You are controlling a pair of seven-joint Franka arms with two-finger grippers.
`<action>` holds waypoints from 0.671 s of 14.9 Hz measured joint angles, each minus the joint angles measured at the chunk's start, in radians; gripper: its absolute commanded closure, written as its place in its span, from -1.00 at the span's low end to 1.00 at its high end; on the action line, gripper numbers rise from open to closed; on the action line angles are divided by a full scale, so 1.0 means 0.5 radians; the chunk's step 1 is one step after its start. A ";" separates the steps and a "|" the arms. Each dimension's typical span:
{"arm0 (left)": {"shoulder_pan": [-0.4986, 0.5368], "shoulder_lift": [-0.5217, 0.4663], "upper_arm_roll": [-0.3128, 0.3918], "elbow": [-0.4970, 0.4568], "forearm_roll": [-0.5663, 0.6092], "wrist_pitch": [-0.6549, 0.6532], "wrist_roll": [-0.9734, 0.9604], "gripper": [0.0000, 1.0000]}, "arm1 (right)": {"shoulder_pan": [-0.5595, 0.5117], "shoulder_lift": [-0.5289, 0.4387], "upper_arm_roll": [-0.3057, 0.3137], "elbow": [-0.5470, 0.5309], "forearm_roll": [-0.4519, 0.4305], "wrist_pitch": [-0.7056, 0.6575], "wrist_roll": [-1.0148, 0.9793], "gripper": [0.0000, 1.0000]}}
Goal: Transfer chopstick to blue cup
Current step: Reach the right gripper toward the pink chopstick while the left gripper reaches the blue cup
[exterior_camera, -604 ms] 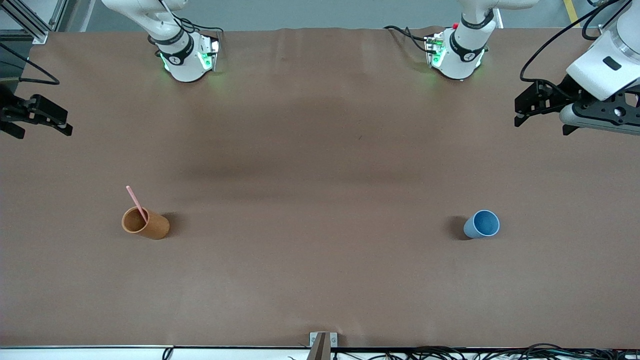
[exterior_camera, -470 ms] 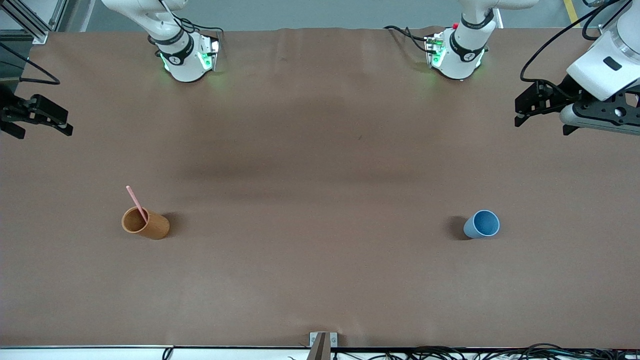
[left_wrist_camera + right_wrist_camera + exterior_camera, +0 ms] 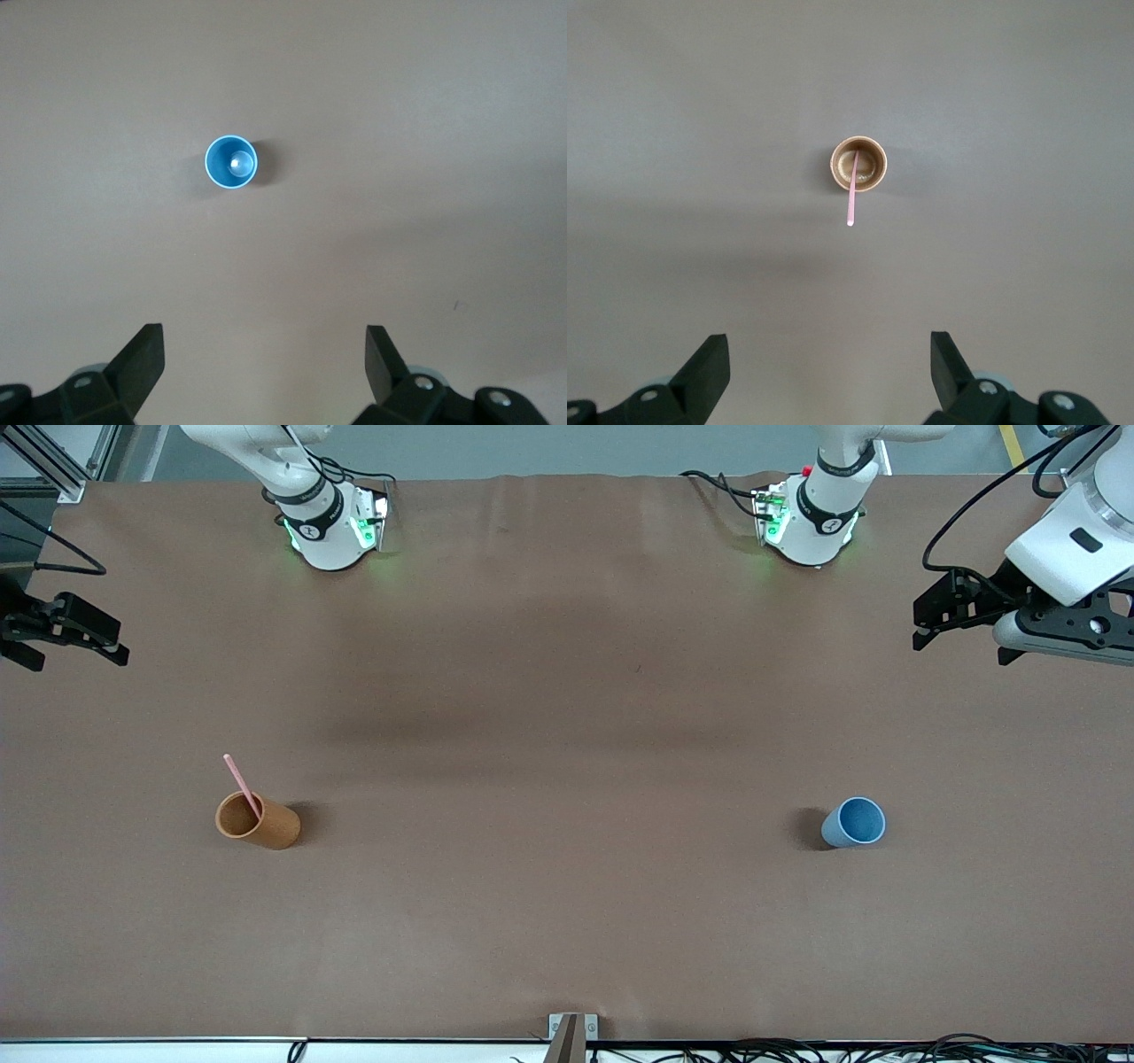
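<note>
A pale-pink chopstick point(image 3: 240, 783) stands tilted in an orange-brown cup point(image 3: 258, 821) toward the right arm's end of the table; both show in the right wrist view, the chopstick point(image 3: 852, 193) leaning out of the cup point(image 3: 858, 165). The blue cup point(image 3: 853, 822) stands upright and empty toward the left arm's end, also in the left wrist view point(image 3: 231, 163). My right gripper point(image 3: 66, 632) is open and empty, high over the table's edge at its end. My left gripper point(image 3: 961, 607) is open and empty, high over its end. In the wrist views each gripper point(image 3: 264, 361) point(image 3: 830, 367) is spread wide, away from the cups.
The brown table point(image 3: 567, 762) is bare between the two cups. The arm bases point(image 3: 332, 527) point(image 3: 808, 522) stand along the edge farthest from the front camera. A small metal bracket point(image 3: 572, 1031) and cables lie at the nearest edge.
</note>
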 measured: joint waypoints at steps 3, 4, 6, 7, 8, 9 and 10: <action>0.067 0.151 0.102 -0.008 -0.038 0.095 0.037 -1.00 | 0.000 0.000 0.000 0.000 0.000 0.000 0.000 -1.00; 0.105 0.235 0.120 -0.015 -0.057 0.177 0.069 -1.00 | 0.000 0.000 0.000 -0.004 0.001 0.007 0.000 -1.00; 0.137 0.448 0.130 -0.029 -0.066 0.384 0.093 -1.00 | 0.001 0.000 0.003 -0.070 0.003 0.113 0.000 -1.00; 0.138 0.566 0.130 -0.031 -0.066 0.486 0.093 -1.00 | 0.001 0.001 0.004 -0.145 0.003 0.209 0.000 -0.99; 0.138 0.673 0.129 -0.032 -0.067 0.574 0.093 -1.00 | 0.002 0.004 0.004 -0.236 0.003 0.309 0.000 -0.99; 0.139 0.765 0.128 -0.031 -0.067 0.648 0.093 -1.00 | 0.002 0.008 0.004 -0.330 0.003 0.416 0.000 -0.99; 0.139 0.844 0.128 -0.031 -0.067 0.718 0.091 -1.00 | 0.001 0.013 0.003 -0.430 0.003 0.535 0.000 -0.99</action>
